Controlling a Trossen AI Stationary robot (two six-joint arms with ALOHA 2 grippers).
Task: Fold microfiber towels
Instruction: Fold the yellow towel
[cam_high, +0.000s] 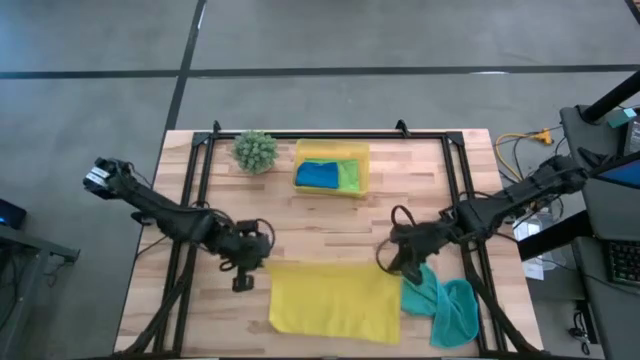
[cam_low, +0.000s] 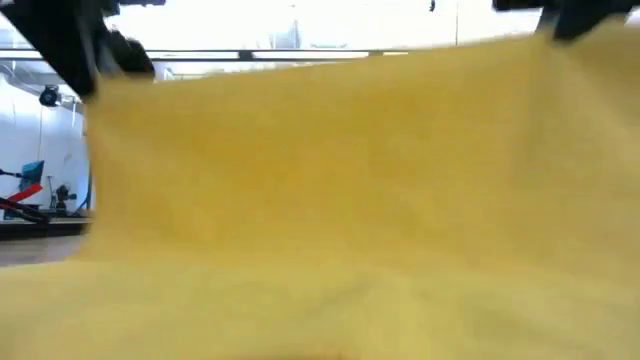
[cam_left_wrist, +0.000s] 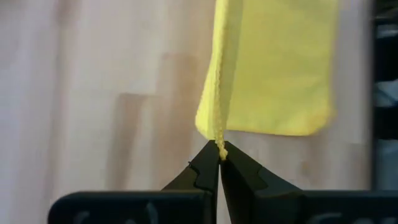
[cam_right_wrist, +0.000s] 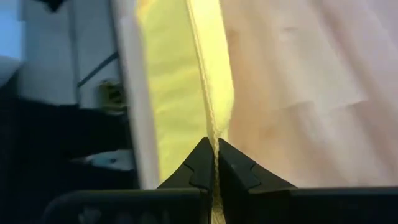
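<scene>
A yellow towel (cam_high: 330, 300) is stretched between my two grippers near the table's front edge. Its lower part lies on the wood, and it fills the low view (cam_low: 330, 200) like a curtain. My left gripper (cam_high: 245, 270) is shut on the towel's far left corner. My right gripper (cam_high: 395, 262) is shut on its far right corner. A crumpled teal towel (cam_high: 445, 305) lies on the table just right of the yellow one. A blue towel (cam_high: 318, 175) and a lime green towel (cam_high: 350, 176) lie in a yellow tray (cam_high: 333, 148) at the back. My left gripper pinches the yellow towel's corner (cam_left_wrist: 219, 144) between its two fingers, right at their tips. The fingers slant down from the table's left. The towel's edge runs away from the tips, and its far part lies on the table. My right gripper pinches the opposite corner (cam_right_wrist: 213, 143) between its two fingertips, slanting down from the table's right. The hem runs straight out from the tips. The cloth beyond them spreads down toward the table.
A spiky green ball plant (cam_high: 255, 150) stands at the back, left of the tray. A black frame (cam_high: 200, 160) runs along the table's left, right and far sides. Bare wood lies between the tray and the yellow towel.
</scene>
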